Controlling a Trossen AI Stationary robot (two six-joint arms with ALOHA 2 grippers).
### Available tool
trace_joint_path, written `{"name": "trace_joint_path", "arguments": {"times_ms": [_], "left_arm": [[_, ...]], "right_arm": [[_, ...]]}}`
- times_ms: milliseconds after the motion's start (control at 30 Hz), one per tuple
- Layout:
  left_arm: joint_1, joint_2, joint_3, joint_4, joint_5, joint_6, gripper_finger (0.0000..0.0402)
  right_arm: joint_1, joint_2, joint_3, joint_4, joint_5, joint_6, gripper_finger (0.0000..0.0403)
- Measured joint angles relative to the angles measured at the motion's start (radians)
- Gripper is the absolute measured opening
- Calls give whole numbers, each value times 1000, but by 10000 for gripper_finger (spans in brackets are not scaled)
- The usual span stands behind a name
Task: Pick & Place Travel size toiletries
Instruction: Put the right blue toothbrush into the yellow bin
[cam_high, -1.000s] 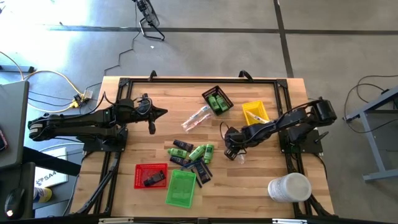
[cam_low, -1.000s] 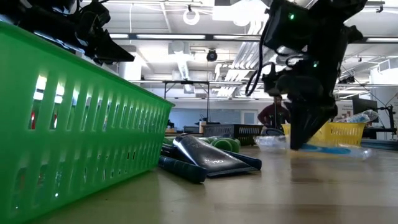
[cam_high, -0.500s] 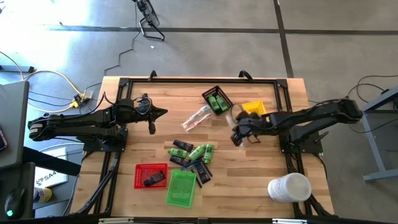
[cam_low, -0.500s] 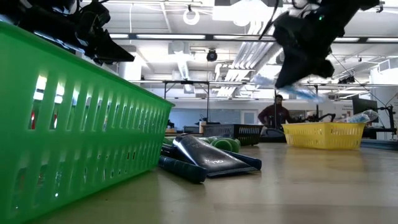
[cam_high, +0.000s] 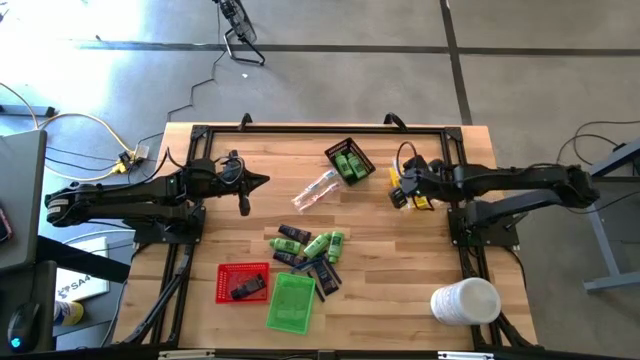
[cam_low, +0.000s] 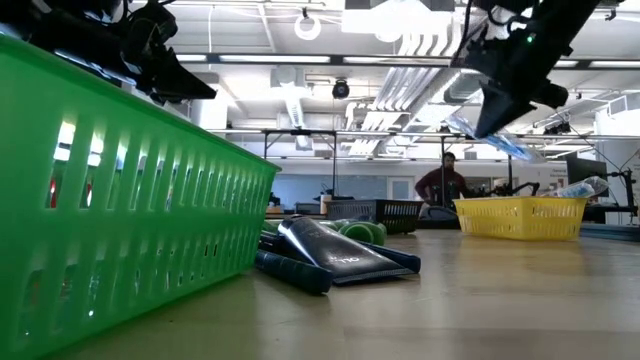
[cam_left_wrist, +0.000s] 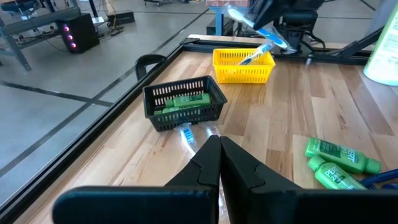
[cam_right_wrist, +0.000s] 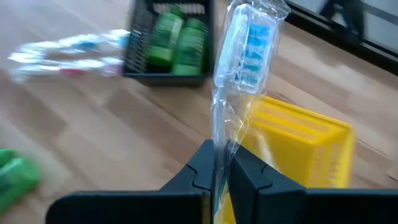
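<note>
I think the toothbrush in its clear wrap is light and stiff, but the wrap is thin and slippery, so the best place to pinch it is near the middle of its length, where my right tool has it now. That tool is shut tight on the toothbrush and holds it up in the air just over the yellow tray, near the black tray with green bottles in it. My left tool is shut on nothing and waits over the left of the worktop.
</note>
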Motion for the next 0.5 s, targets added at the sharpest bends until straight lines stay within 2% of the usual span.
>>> {"name": "trace_joint_path", "arguments": {"times_ms": [333, 500], "left_arm": [[0, 0, 0, 0, 0, 0, 1], [0, 0, 0, 0, 0, 0, 1]], "right_arm": [[-107, 62, 6, -67, -89, -96, 15], [-149, 141, 82, -190, -116, -160, 15]]}}
